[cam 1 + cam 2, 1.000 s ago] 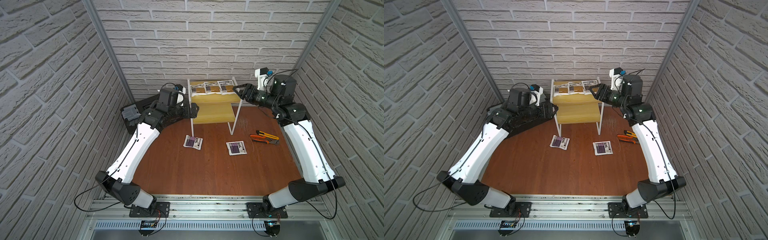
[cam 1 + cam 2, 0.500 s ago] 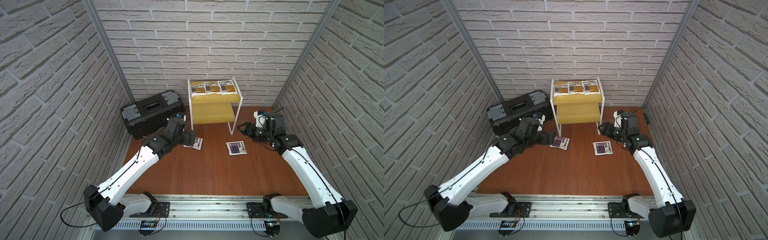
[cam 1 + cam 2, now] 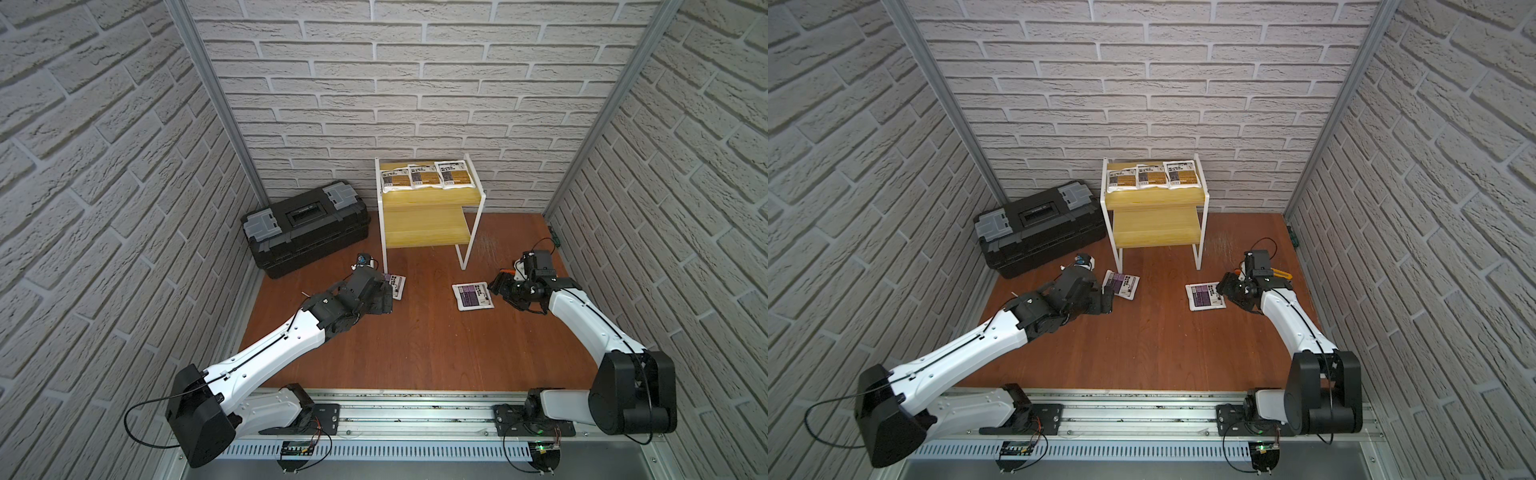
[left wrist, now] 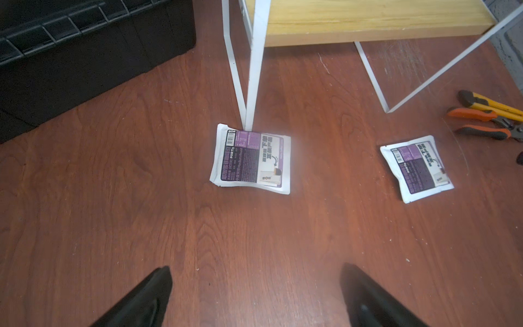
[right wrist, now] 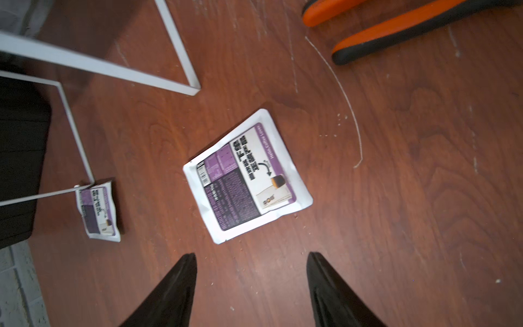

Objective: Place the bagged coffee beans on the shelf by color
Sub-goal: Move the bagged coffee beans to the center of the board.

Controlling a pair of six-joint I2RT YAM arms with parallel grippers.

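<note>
Progress stands at part done. In both top views, three orange-brown pouches (image 3: 420,180) lie side by side on the upper board of the shelf (image 3: 424,232), whose lower board is bare. The left purple pouch (image 3: 398,286) and the right purple pouch (image 3: 473,295) lie flat on the tabletop (image 3: 415,345) in front of it, well apart. I record the left gripper (image 3: 385,296) well above the table, short of its pouch and the right gripper (image 3: 500,287) low just beside the other. A black toolbox (image 3: 305,226) stands off to the left. In the left wrist view, the left gripper's jaws stand wide apart with nothing between them. The pouch lies ahead, its far edge at the foot of a shelf leg; touching or pinned, I cannot tell. In the right wrist view, the right gripper is likewise parted and empty, its pouch skewed just ahead, orange-handled pliers (image 5: 410,31) beyond. In my judgement the step in hand is the approach to the purple pair. The next move calls for each gripper to come down over a pouch edge and close, as flat pouches offer little to bite. Each pouch then goes to the lower board, kept clear of the white frame.
</note>
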